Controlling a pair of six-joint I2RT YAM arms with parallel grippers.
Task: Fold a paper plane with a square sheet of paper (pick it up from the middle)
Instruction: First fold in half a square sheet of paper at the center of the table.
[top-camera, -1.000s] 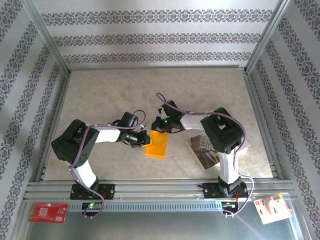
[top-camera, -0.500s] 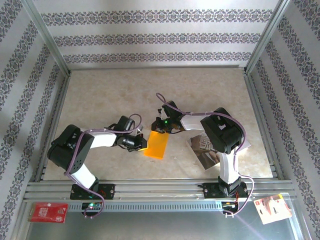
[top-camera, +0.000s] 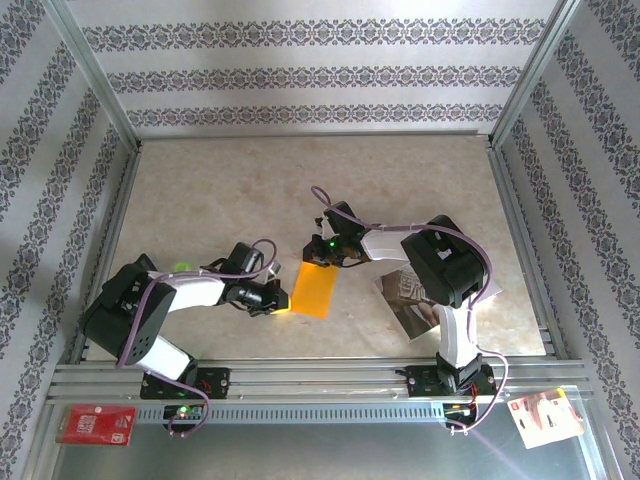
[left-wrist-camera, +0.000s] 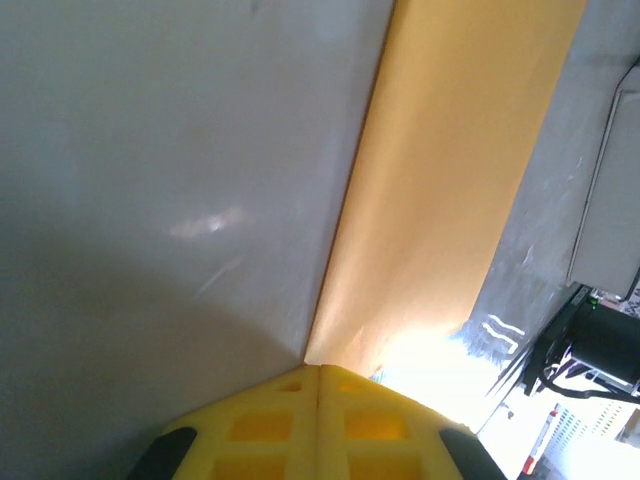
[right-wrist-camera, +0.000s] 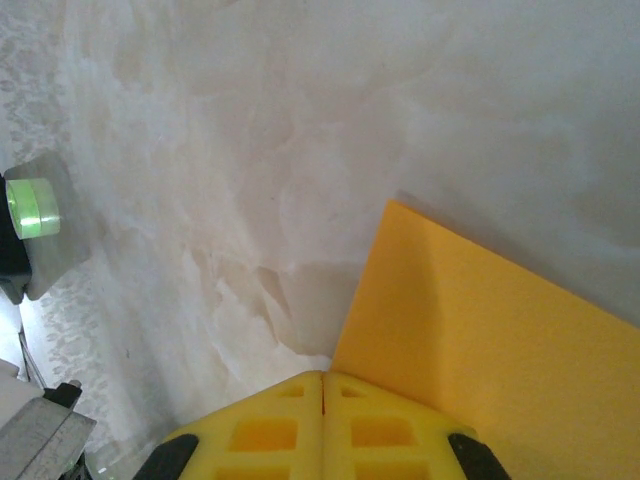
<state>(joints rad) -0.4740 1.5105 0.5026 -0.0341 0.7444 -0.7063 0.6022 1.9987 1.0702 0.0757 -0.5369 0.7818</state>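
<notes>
The orange sheet of paper (top-camera: 318, 290) lies flat on the marble table as a narrow rectangle, long side running away from me. My left gripper (top-camera: 284, 299) sits low at its left edge near the front corner. In the left wrist view the left gripper (left-wrist-camera: 320, 372) is shut, its yellow tips meeting the paper (left-wrist-camera: 450, 180) at its edge. My right gripper (top-camera: 322, 263) rests at the sheet's far end. In the right wrist view the right gripper (right-wrist-camera: 322, 377) is shut, tips right beside a corner of the paper (right-wrist-camera: 480, 340). Nothing shows between either pair of fingers.
A glossy printed photo sheet (top-camera: 402, 297) lies right of the paper, partly under the right arm. A red card (top-camera: 95, 424) and a white-red card (top-camera: 545, 415) lie on the front metal ledge. Aluminium rails (top-camera: 300, 378) border the table.
My left arm has swung nearer, sliding its gripper along the paper's left edge toward the front. The right arm and the paper have stayed put.
</notes>
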